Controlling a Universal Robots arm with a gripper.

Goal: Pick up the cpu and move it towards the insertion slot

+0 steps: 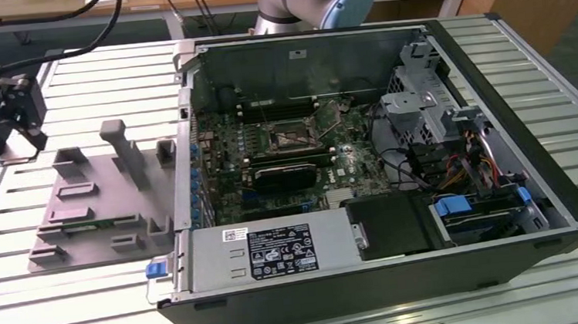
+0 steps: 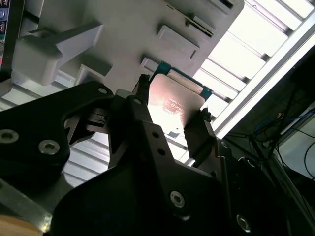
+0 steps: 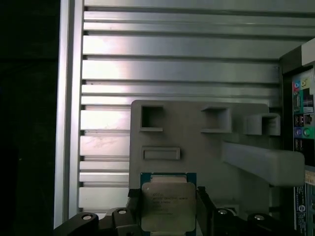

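The claw is spread wide to grip the cpu, with one of its black fingers pressed against each of two opposite edges. The cpu is a flat square with a dull silvery metal top that catches a bright glare, and a thin green border shows around it. It is held in the air by the far left corner of the grey tray on the slatted tabletop. That is well apart from the socket inside the open computer case.
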